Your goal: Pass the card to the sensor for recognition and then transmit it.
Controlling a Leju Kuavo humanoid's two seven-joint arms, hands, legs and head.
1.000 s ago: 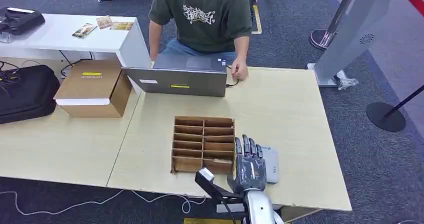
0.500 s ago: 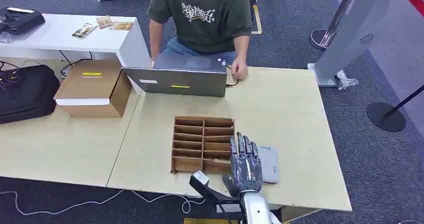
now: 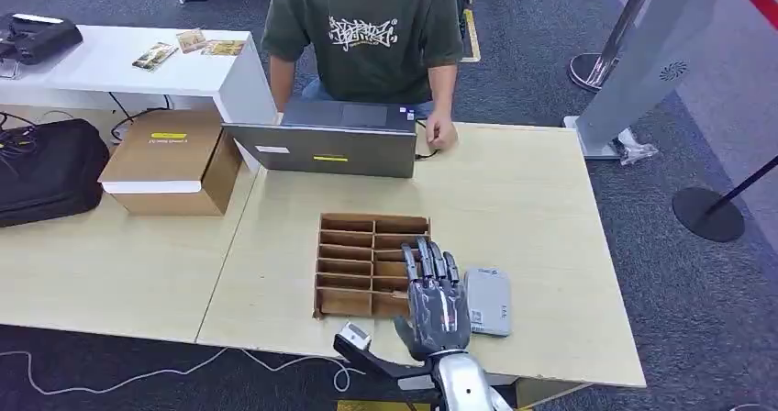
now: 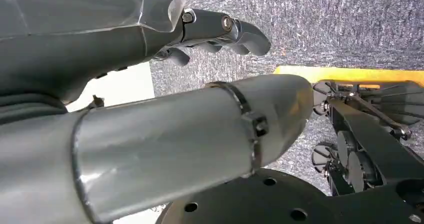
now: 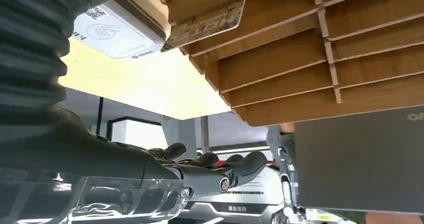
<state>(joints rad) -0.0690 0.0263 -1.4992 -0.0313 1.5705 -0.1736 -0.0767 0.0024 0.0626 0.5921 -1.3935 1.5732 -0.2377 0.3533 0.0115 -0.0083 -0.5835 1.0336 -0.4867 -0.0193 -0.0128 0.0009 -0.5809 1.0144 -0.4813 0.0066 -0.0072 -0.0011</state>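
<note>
A wooden slotted box (image 3: 372, 264) sits near the table's front edge, with the grey sensor (image 3: 487, 301) flat on the table just to its right. My right hand (image 3: 431, 303) hovers over the box's near right slots, fingers stretched forward and apart, holding nothing. From below, the right wrist view shows this hand (image 5: 130, 166), the card (image 5: 205, 23) lying in a near slot of the box (image 5: 320, 49), and the sensor (image 5: 107, 31) beside it. My left hand (image 4: 150, 29) hangs over the carpet with nothing in it.
A person (image 3: 372, 30) sits across the table behind an open laptop (image 3: 330, 140). On the left table stand a cardboard box (image 3: 170, 159) and a black bag (image 3: 46, 168). A white side table (image 3: 119, 62) holds a few cards.
My right hand has slid left, off the sensor and over the box's right slots. The sensor now lies uncovered.
</note>
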